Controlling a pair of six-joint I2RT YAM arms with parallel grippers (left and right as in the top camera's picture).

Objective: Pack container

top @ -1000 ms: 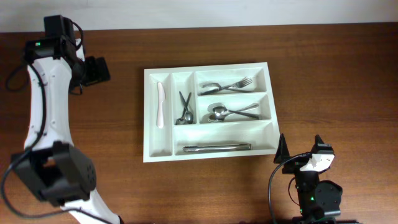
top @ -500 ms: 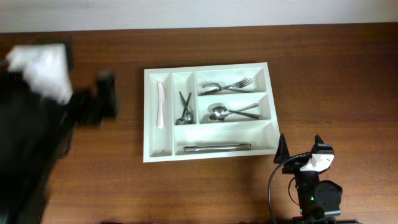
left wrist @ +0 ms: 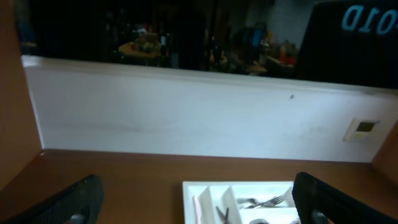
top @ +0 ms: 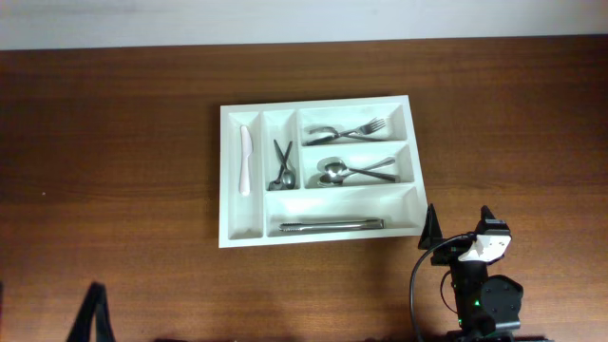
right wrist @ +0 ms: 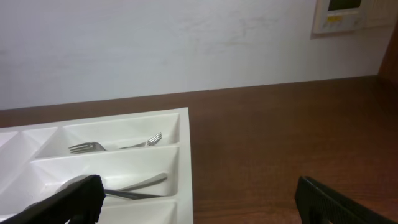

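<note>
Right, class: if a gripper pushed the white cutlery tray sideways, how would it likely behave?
The tray would probably slide rather than tip: it sits low and flat on the smooth wooden table. The loose tongs inside may rattle and shift.

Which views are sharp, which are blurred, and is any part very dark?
Overhead: sharp and evenly lit, the container crisp. Left wrist: soft all over, very dark above the white wall. Right wrist: the fork fairly clear, the near fingers out of focus.

Right gripper (top: 458, 228) sat with jaws spread wide, nothing between them. Left gripper (left wrist: 196, 186) likewise spread wide, empty.
</note>
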